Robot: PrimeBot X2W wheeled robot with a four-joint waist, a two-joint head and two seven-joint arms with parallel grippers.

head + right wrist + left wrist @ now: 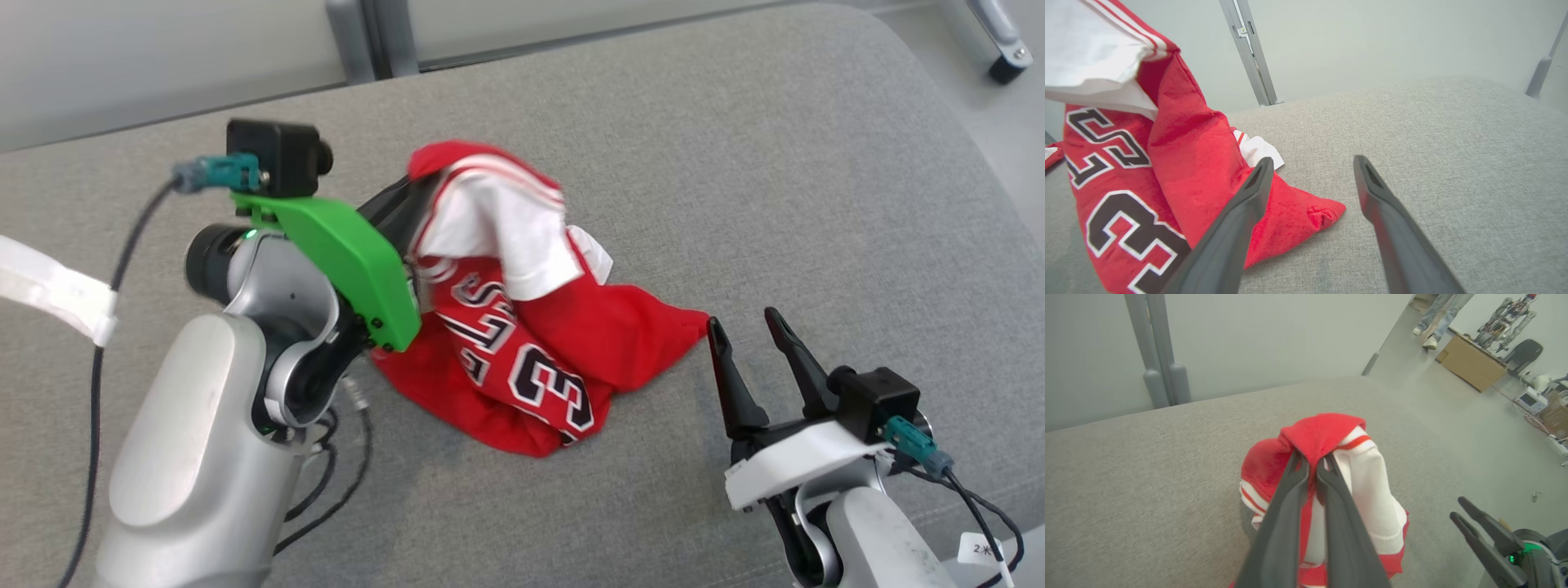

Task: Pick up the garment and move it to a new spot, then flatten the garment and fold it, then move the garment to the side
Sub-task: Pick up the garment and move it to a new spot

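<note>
Light: bright, even, diffuse, no glare.
Shadows: faint, soft-edged, under the garment (604, 335) on the grey surface (735, 163).
Blur: slight smear on the garment's white fabric, head view.
Distortion: wide-angle bending at wrist-view edges.

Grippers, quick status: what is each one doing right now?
Left gripper: shut on a raised fold of the red jersey.
Right gripper: open, holding nothing, tips near the jersey's corner.

Head cam looks down; wrist cams close, low; all share garment (563, 335).
</note>
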